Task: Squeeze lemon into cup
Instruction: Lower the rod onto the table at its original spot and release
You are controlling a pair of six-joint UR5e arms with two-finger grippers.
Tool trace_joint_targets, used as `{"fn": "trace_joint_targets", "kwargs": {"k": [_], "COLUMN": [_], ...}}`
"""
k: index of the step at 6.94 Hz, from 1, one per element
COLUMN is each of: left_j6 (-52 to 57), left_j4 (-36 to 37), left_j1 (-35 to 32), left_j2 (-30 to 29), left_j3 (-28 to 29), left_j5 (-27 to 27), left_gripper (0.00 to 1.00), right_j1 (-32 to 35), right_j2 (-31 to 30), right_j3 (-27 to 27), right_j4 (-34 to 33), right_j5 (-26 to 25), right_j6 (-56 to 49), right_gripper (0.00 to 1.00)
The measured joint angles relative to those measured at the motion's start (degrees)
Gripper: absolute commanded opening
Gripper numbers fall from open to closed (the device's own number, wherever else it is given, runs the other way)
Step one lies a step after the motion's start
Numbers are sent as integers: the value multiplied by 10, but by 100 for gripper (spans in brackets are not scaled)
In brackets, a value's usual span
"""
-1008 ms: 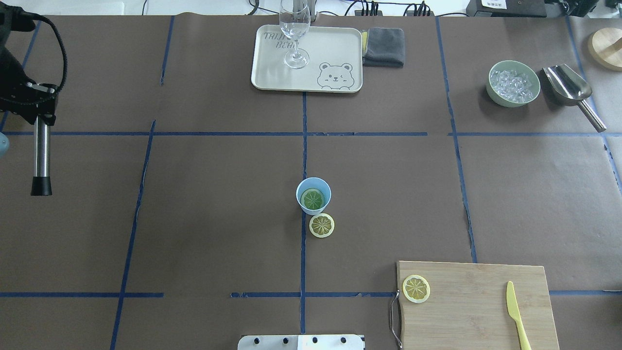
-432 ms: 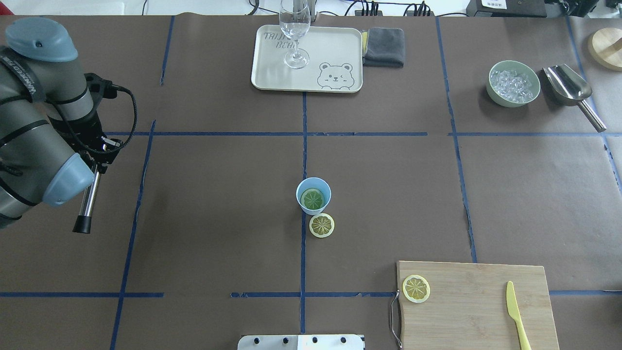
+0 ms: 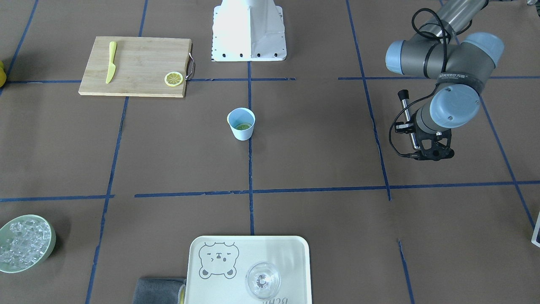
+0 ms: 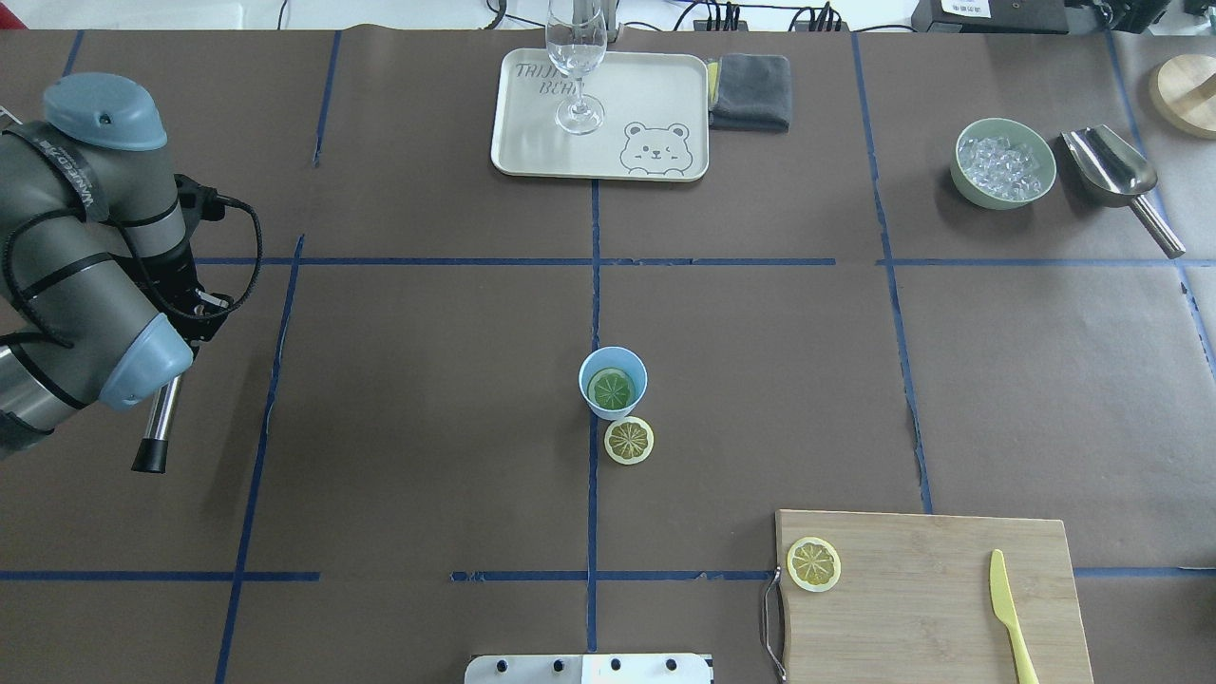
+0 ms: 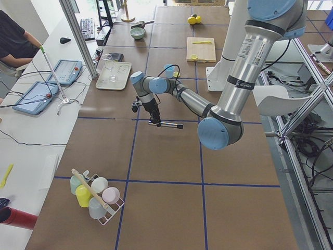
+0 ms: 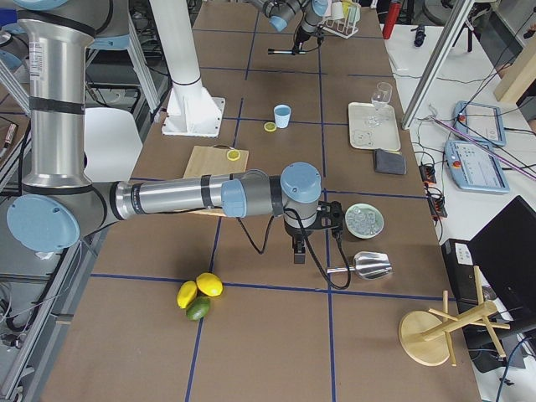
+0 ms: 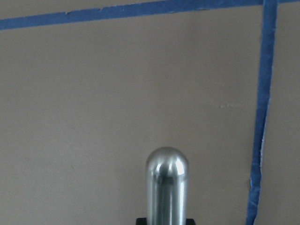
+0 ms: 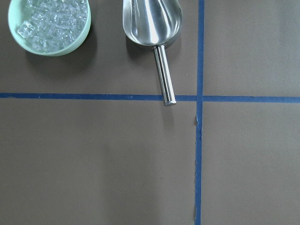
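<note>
The light-blue cup stands at the table's middle, with a greenish lemon slice lying inside it; it also shows in the front view. A second lemon slice lies on the table touching the cup's near side. A third slice lies on the cutting board. My left gripper is far left of the cup, shut on a metal rod with a black tip. My right gripper hovers by the ice bowl; I cannot tell whether it is open.
A tray with a stemmed glass and a grey cloth are at the back. A green bowl of ice and a metal scoop are back right. A yellow knife lies on the board.
My left arm has swung in from the left edge. The rod has moved right and toward the robot and now tilts. Cup and slices have not moved.
</note>
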Motion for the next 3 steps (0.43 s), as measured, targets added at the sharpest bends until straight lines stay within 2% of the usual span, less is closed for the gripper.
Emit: {"fn": "trace_joint_targets", "kwargs": {"k": [3], "left_j6": [-4], "left_j4": [-43], "left_j1": [0], "left_j2": [8], "left_j3": [45], "left_j5": [0], "left_gripper": [0], "right_j1": [0], "right_j2": [2], "right_j3": [-1], "right_j4": [0], "right_j5": [0], "right_j6": [1], "right_gripper": [100]}}
